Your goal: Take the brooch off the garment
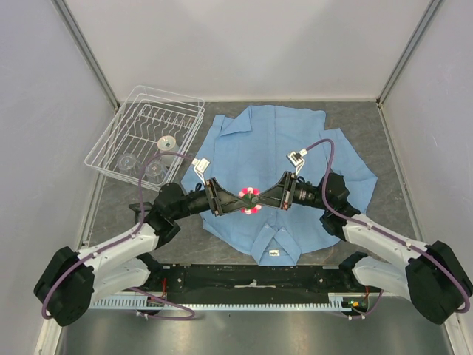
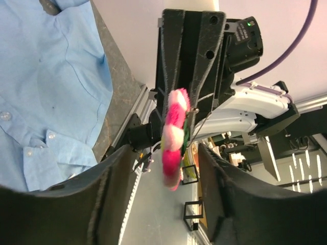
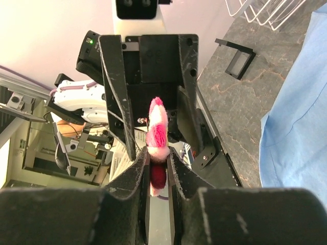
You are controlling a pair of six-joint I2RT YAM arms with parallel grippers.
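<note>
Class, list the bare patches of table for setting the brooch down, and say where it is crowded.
Bare table lies right of the shirt, toward the far right corner. Crowded: the dish rack fills the far left; the left gripper and right gripper meet at the brooch.

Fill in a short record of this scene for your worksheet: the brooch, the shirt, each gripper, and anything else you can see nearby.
brooch: pink-red flower pin, lifted clear of the fabric, above the shirt's middle
shirt: light blue, spread flat, collar on the near side
right gripper: shut on the brooch
left gripper: open, fingers either side of the brooch, not touching it
other: wire dish rack, left of the shirt
</note>
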